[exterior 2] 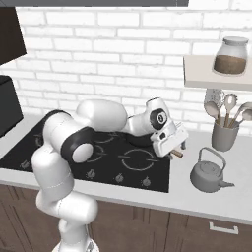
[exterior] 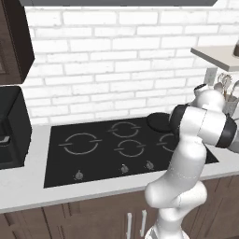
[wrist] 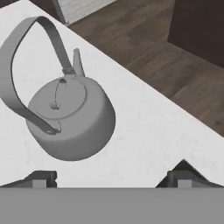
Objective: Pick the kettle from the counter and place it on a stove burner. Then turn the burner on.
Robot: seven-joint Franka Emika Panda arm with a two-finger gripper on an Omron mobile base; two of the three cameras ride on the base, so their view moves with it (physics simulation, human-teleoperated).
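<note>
We see the kettle (exterior 2: 208, 173) standing upright on the worktop (exterior 2: 236, 197), to the right of the stove (exterior 2: 133, 167) and well apart from its edge. Its short spout points toward the front right edge of the worktop in the right base view, and the thin arched handle (wrist: 26, 65) stands over the lid, running roughly in line with the spout. In the hand view the kettle (wrist: 70, 118) sits up and left of centre, its spout aimed toward the worktop's front edge and the wooden floor (wrist: 144, 48) beyond.

Just behind the kettle a grey utensil holder (exterior 2: 224, 135) stands against the brick wall, holding several spoons and ladles with their bowls up. On the shelf (exterior 2: 209, 74) above it we see a glass jar (exterior 2: 231, 55) with a brown filling. A dark round pan (exterior: 159, 121) lies on the back right of the stove (exterior: 93, 154), partly hidden by the arm.

The arm bends low across the stove, its elbow on the left and its forearm reaching to the right. The gripper (exterior 2: 173, 143) hangs above the stove's right edge, tilted toward the kettle but apart from it. The fingers (wrist: 183, 177) are spread wide and hold nothing; one tip stands over the stove's edge, the other over bare worktop.
</note>
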